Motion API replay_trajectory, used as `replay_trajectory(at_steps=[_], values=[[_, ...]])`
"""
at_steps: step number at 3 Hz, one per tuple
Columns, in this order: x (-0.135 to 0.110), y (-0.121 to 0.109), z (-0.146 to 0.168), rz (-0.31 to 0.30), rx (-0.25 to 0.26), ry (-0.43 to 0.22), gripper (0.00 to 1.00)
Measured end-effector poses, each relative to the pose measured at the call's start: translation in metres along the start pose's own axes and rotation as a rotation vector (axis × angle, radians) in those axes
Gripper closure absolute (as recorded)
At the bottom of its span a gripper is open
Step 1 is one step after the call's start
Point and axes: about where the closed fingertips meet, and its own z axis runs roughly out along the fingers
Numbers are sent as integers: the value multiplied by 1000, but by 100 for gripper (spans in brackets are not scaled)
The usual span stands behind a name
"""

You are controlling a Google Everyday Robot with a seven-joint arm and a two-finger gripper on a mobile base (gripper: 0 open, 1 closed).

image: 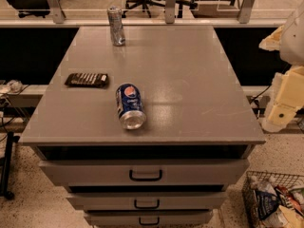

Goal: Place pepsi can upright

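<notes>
The pepsi can point(129, 106) is blue with the round red-white-blue logo. It lies on its side on the grey cabinet top point(190, 80), near the front edge and left of centre, with its silver end toward the front. My gripper point(280, 109) hangs on the cream arm at the right edge of the view. It is off the cabinet's right side, far from the can and well above the height of the top. It touches nothing.
A taller slim silver can point(116, 25) stands upright at the back left of the top. A dark flat packet point(87, 80) lies left of the pepsi can. Drawers point(145, 173) are below the top. A wire basket of packets point(275, 201) stands on the floor at the lower right.
</notes>
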Motion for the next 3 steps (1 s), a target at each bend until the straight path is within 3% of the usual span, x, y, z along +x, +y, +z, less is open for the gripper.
replay_trajectory(at_steps=[1,2,3], values=[[0,0,0,0,0,0,0],[-21,-9,12,-14,-6,-28,0],[-63,-26,33,6,-2,-61,0]])
